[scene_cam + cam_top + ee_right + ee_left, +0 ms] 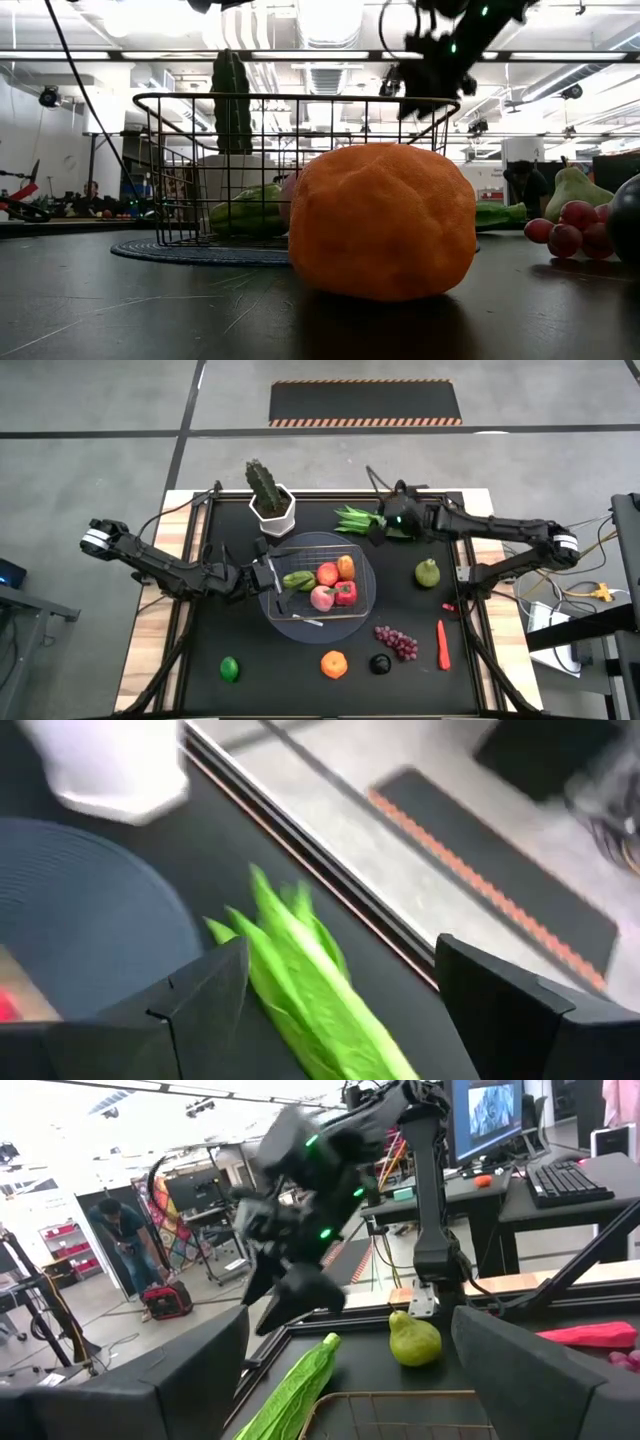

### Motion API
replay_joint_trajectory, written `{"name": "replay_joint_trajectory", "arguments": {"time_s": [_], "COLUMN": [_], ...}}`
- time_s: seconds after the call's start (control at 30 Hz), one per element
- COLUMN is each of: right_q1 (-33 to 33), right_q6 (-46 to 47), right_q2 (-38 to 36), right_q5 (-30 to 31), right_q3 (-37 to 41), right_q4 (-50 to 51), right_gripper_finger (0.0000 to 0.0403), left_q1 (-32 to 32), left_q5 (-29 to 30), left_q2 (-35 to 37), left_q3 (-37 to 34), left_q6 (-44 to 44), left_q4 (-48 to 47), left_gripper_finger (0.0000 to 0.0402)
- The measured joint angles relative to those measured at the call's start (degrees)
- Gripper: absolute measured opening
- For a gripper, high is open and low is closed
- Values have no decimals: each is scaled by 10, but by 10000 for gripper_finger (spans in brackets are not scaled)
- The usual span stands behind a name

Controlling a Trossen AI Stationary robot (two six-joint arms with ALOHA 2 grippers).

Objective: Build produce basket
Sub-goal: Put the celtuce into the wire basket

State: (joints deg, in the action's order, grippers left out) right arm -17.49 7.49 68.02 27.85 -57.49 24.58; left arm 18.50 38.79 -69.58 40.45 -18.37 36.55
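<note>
The room is a concrete-floored workshop with a hazard-striped mat (365,402) on the floor beyond the far edge; the low view shows ceiling lights, and the left wrist view shows desks, a monitor (489,1112) and a person (122,1230) bending over far off. The table (250,690) has a black top set on pale wood.

At its centre the wire basket (318,586) sits on a round grey base, holding a red pepper, a peach-coloured fruit, a small orange piece and a green vegetable. A cactus (268,493) in a white pot stands just beyond it.

The left tool (268,575) is at the basket's left rim, its fingers spread wide and released. The right tool (378,526) is at the far side, over the green leafy bunch (356,517), fingers apart on either side of it, gripping nothing.

Right of the basket lies a green pear (427,572). Along the near side are purple grapes (397,641), a red chili (442,644), an orange (334,663), a lime (230,668) and a small dark fruit (380,663).
</note>
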Motion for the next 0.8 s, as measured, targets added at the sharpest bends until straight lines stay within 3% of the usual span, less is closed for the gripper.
{"name": "replay_joint_trajectory", "arguments": {"time_s": [0.07, 0.2, 0.27, 0.6, 0.8], "right_q1": [-39, -108, -130, -181, -188], "right_q6": [0, -17, -31, -99, -119], "right_q2": [12, 44, 65, 173, 231], "right_q5": [-29, -170, -212, -217, -185], "right_q3": [0, 0, 0, 0, -1], "right_q4": [13, 40, 51, 94, 88], "right_gripper_finger": [299, 299, 305, 333, 330], "left_q1": [0, 0, 0, 0, 0], "left_q5": [0, 2, 2, 2, 2], "left_q2": [0, 0, 0, 0, 0], "left_q3": [0, -1, -1, -1, -1], "left_q6": [0, 0, 0, 0, 0], "left_q4": [0, 0, 0, 0, 0], "left_gripper_finger": [331, 331, 331, 331, 331]}}
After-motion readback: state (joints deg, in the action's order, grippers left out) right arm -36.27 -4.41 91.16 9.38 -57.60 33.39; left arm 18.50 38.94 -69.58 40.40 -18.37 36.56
